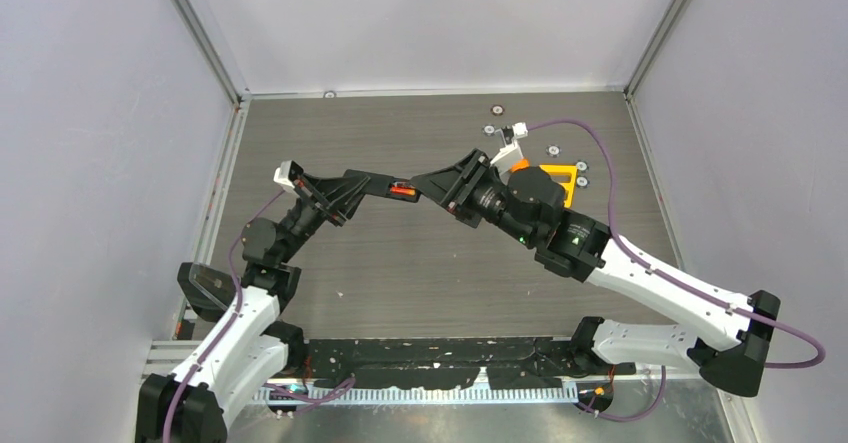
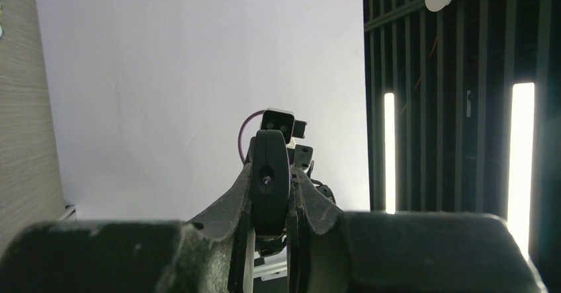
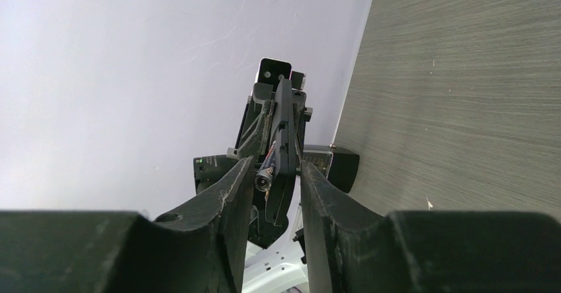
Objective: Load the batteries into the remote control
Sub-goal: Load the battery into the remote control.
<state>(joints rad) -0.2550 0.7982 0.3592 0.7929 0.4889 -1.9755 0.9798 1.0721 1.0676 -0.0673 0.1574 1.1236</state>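
Fingers [image 2: 231, 207] of the left gripper [image 2: 270, 174] are clamped tight on the remote control [image 1: 372, 185], held up in the air left of the yellow frame [image 1: 560, 171]. The right gripper [image 3: 276, 167] comes in from the frame side, pinched narrowly around the remote's end and the red-orange battery [image 1: 403, 191]. Can't tell if it's actually squeezing.

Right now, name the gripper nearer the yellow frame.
The right gripper: the yellow frame lies by its wrist; the left gripper is beyond the remote control.
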